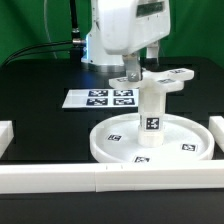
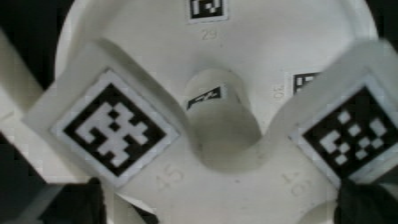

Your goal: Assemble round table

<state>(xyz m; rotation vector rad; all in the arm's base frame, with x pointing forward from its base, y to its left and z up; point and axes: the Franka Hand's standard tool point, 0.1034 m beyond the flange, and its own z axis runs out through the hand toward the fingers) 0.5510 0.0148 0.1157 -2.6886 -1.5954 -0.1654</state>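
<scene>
Hanging over the middle of the black table [image 1: 40, 85], the white arm has its fingers [image 1: 131, 68] at the cross-shaped foot piece [image 1: 162, 79], by the end of the foot's arm that points toward the exterior view's left. One pale finger shows there, just beside or touching that arm. The fingers stand wide apart and do not grip the foot. In the wrist view the foot piece [image 2: 222, 150] fills most of the picture, with a square tag on each of two arms, and the dark shapes at the edges are blurred.

At the exterior view's left edge lies a short white border rail [image 1: 6, 135]. Next comes the marker board [image 1: 102, 98], flat on the table behind the round disc [image 1: 108, 142]. The disc lies rim up, with small tags on its face. The short thick leg [image 1: 150, 112] stands upright at the disc's middle, a tag on its side, and the foot piece rests across its top. A second rail [image 1: 217, 130] lies at the exterior view's right, and a long front rail [image 1: 90, 180] runs just before the disc.
</scene>
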